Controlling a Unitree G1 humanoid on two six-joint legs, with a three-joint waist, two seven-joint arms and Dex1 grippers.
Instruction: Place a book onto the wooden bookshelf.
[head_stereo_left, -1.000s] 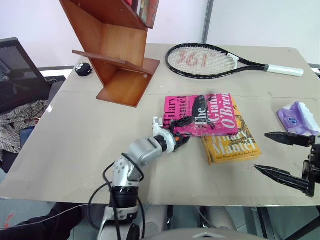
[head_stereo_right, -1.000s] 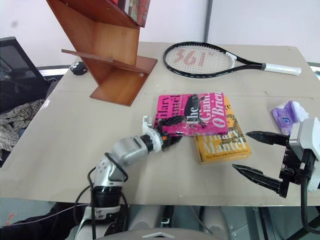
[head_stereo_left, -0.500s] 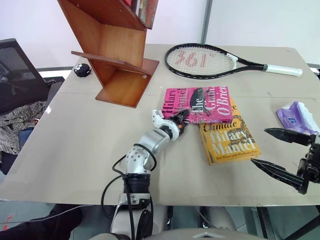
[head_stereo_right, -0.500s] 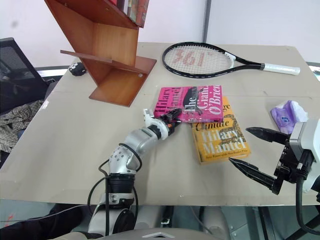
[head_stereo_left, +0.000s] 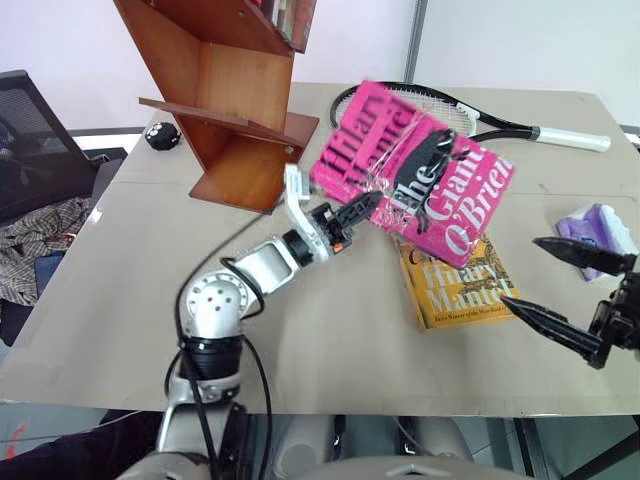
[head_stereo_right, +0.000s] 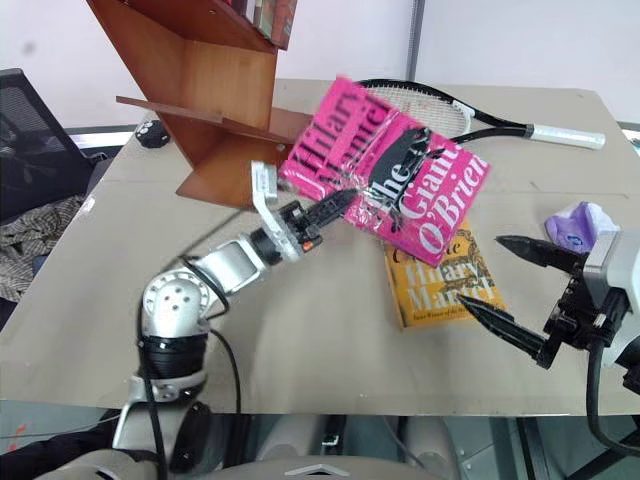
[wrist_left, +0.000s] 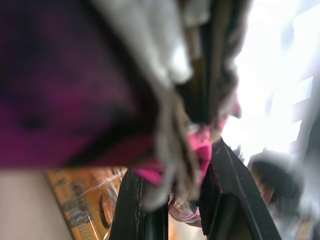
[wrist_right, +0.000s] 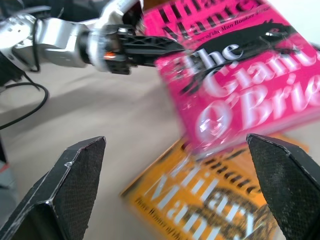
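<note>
The beige counter (head_stereo_left: 130, 300) carried the wooden bookshelf (head_stereo_left: 225, 100) at its far left; a tennis racket (head_stereo_left: 520, 128) lay behind; the pink book (head_stereo_left: 415, 175) hung tilted above the counter, clear of the yellow-orange book (head_stereo_left: 460, 290) beneath it; the left hand (head_stereo_left: 365, 207) was clamped on the pink book's lower edge; the right hand (head_stereo_left: 565, 290) hovered near the counter's right edge, fingers wide apart.

yellow book (head_stereo_left: 460, 290) | racket (head_stereo_left: 520, 128) | purple packet (head_stereo_left: 600, 225) | table (head_stereo_left: 130, 290)
</note>
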